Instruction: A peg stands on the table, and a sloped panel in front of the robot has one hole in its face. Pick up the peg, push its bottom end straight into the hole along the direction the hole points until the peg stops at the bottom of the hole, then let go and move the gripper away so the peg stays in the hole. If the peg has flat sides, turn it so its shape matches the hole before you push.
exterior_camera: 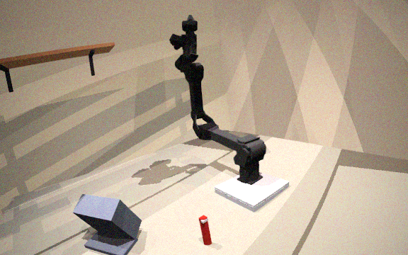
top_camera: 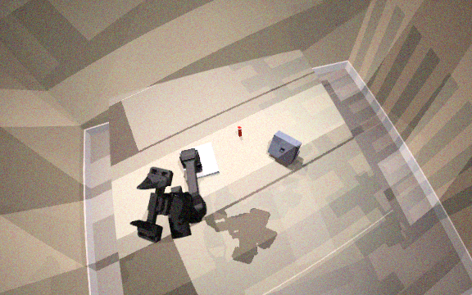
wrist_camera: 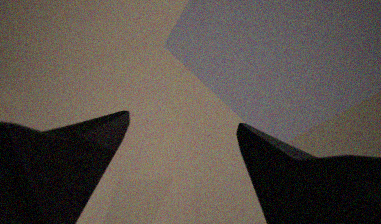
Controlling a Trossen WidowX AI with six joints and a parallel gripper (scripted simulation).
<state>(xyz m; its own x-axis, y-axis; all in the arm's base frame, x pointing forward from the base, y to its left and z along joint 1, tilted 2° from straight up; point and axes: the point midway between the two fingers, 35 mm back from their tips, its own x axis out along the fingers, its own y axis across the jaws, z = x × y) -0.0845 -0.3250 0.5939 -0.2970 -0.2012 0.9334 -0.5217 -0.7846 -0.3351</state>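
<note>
Evidently, the red peg (top_camera: 239, 131) (exterior_camera: 205, 230) stands slim and upright.

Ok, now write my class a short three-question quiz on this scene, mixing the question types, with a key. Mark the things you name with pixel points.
1. True or false: the red peg (top_camera: 239, 131) (exterior_camera: 205, 230) is standing upright.
2. Multiple choice: what lies between the fingertips of the pincer (top_camera: 134, 206) (wrist_camera: 183, 121)? A) the peg B) a cloth C) no object
3. Fill in the blank: the arm's base stands on a ____ plate (top_camera: 210, 157) (exterior_camera: 239, 194).

Key: 1 true; 2 C; 3 white
</note>
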